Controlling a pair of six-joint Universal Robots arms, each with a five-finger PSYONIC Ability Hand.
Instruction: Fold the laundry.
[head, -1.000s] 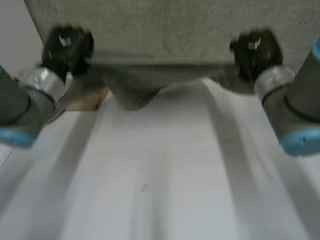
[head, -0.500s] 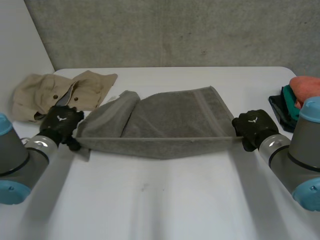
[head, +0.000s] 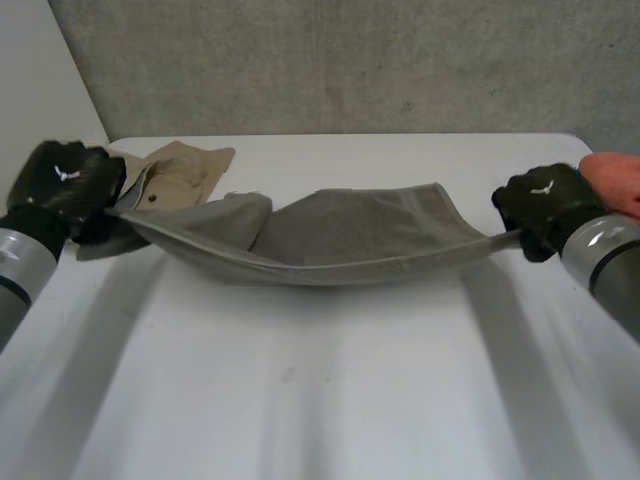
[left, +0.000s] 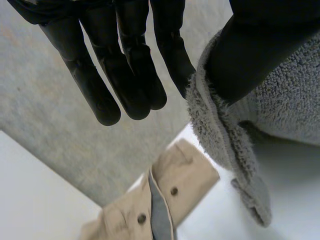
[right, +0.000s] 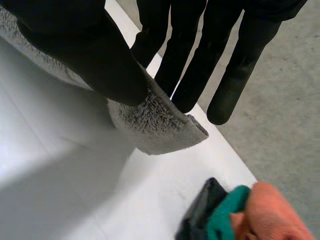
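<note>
The grey towel (head: 330, 240) hangs stretched between the two hands over the white table (head: 330, 400). Its near edge sags in a shallow curve at the middle, and a bunched fold lies toward its left end. Whether the lowest part touches the table cannot be told.

The left hand (head: 65, 185) holds the towel's left corner. In the left wrist view the thumb presses the thick hem of the towel (left: 225, 140) against the nearest finger, while the other fingers (left: 125, 65) hang straight and free. The right hand (head: 545, 205) holds the right corner the same way. In its wrist view the thumb pins the corner (right: 155, 125) against the straight fingers (right: 180, 65).

Just behind the left hand lies a crumpled beige garment (head: 185, 165) with buttons, the towel's corner hanging close beside it (left: 170, 195). Near the right hand, at the table's edge, sits an orange cloth (head: 612, 180) on a teal cloth (right: 225, 212) and a dark cloth (right: 200, 220). A grey wall (head: 350, 60) stands behind the table.
</note>
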